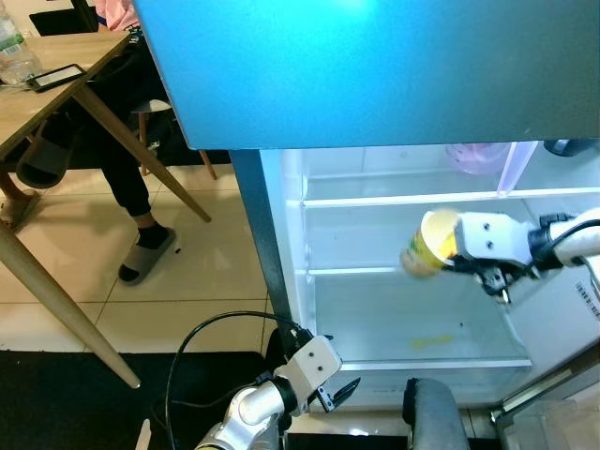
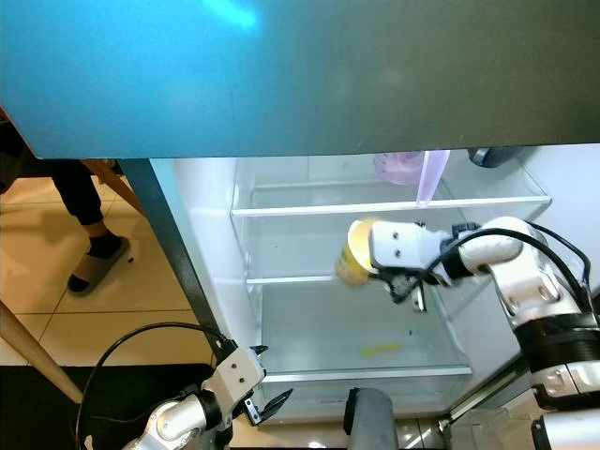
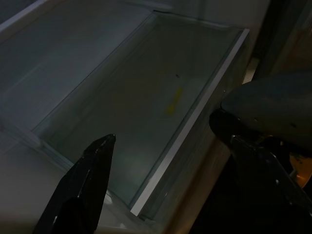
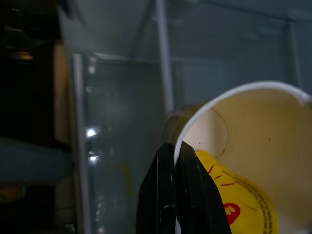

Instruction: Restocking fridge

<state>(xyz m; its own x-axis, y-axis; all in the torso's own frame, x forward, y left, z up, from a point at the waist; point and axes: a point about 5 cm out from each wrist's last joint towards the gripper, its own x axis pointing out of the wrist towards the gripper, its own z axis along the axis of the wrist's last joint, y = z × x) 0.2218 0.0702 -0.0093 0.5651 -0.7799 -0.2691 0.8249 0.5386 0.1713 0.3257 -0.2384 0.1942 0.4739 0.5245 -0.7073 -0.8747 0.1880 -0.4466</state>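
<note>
The right tool (image 2: 389,275) is clamped on the rim of the yellow cup (image 2: 356,251), held tilted above the fridge's lower glass shelf (image 2: 309,323), while the left tool (image 2: 265,405) hangs open below.

The open fridge (image 1: 281,244) has an upper glass shelf (image 1: 412,198) with a pink container (image 1: 476,156) standing on it toward the right, a bare middle shelf (image 1: 352,271) below, and a clear bottom drawer (image 1: 422,361) with a small yellow mark (image 1: 429,342) on its floor. To the left, a wooden desk (image 1: 56,98) stands on the tiled floor (image 1: 112,300), carrying a phone (image 1: 56,77) and a plastic bottle (image 1: 14,52).
</note>
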